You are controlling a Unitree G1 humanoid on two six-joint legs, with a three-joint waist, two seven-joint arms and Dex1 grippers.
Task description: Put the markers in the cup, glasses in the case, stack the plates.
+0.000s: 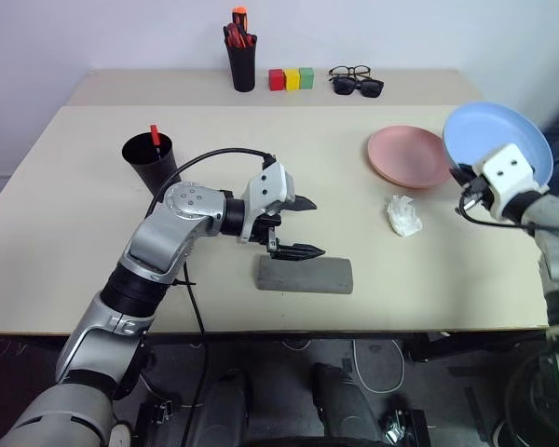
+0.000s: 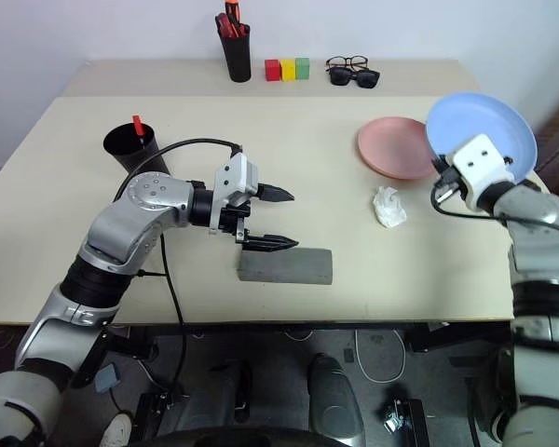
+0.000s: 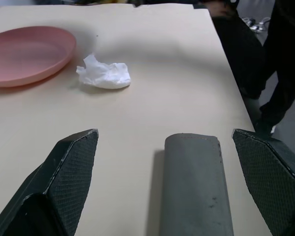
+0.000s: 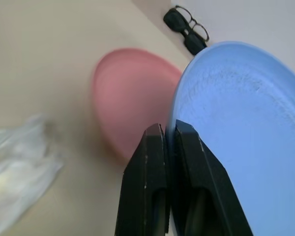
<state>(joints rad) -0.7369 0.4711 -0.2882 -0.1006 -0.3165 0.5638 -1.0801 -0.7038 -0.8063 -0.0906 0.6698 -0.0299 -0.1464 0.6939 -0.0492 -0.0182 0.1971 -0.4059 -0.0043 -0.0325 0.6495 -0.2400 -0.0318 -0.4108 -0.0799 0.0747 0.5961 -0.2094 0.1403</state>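
My left gripper [image 1: 315,226] is open, its black fingers [image 3: 73,167] hanging just above the left end of the closed grey case [image 1: 306,275], which lies on the table. The glasses are in view. My right gripper [image 4: 169,129] is shut on the rim of the light blue plate [image 1: 498,140], held tilted in the air at the right. The pink plate [image 1: 410,155] rests flat on the table just left of it. A red marker [image 1: 155,135] stands in the black cup [image 1: 149,160] at the left.
A crumpled white tissue [image 1: 403,215] lies between the case and the pink plate. Along the back stand a black pen pot [image 1: 242,65] with red pens, three colour blocks [image 1: 292,78], and black sunglasses with a black-framed pair [image 1: 356,81].
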